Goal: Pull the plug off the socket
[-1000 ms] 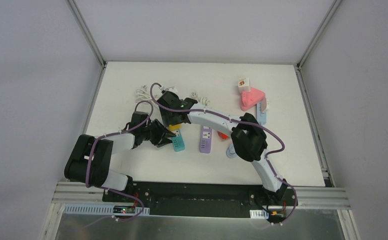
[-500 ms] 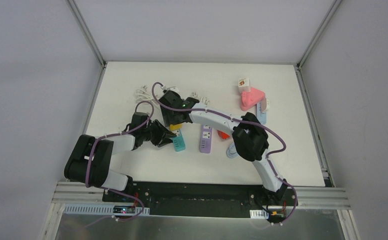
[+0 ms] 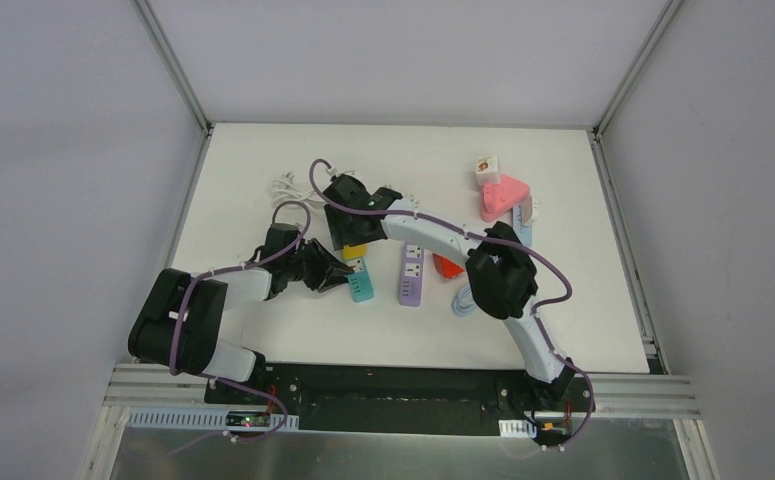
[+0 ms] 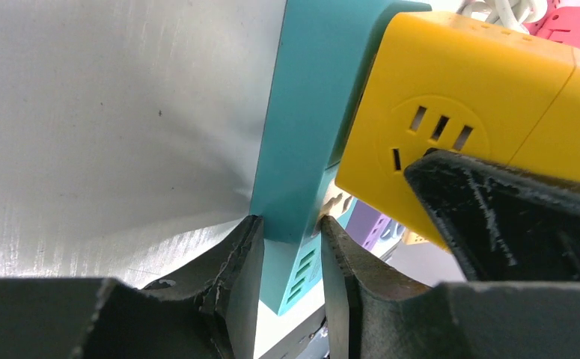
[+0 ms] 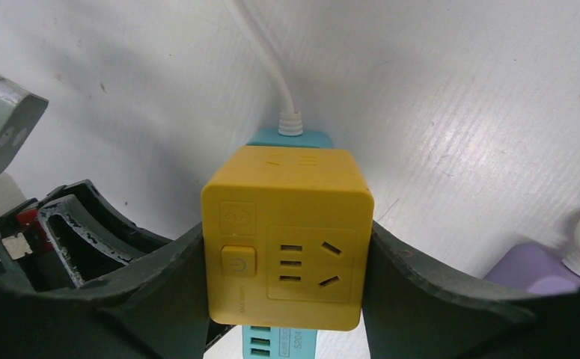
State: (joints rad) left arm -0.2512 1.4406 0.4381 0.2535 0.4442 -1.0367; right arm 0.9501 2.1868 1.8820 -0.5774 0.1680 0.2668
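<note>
A yellow cube plug (image 3: 355,251) sits at the far end of a teal socket strip (image 3: 359,285) in the middle of the table. My right gripper (image 3: 353,240) is shut on the cube's two sides; in the right wrist view the cube (image 5: 287,235) fills the gap between the fingers, with the teal strip (image 5: 290,137) and its white cord (image 5: 268,67) behind it. My left gripper (image 3: 341,272) is shut on the strip from the left. In the left wrist view its fingers (image 4: 245,262) pinch the strip's edge (image 4: 309,112), with the cube (image 4: 459,112) above. Whether the plug's pins are out is hidden.
A purple strip (image 3: 410,276) lies right of the teal one, with a red piece (image 3: 446,267) beside it. A pink socket (image 3: 503,196), a white cube (image 3: 486,168) and a light blue strip (image 3: 523,235) are at the far right. White cords (image 3: 285,186) lie at the far left.
My right gripper has moved a little up the table and to the right with the yellow cube. More of the teal strip now shows below it. My left gripper has just closed on the strip.
</note>
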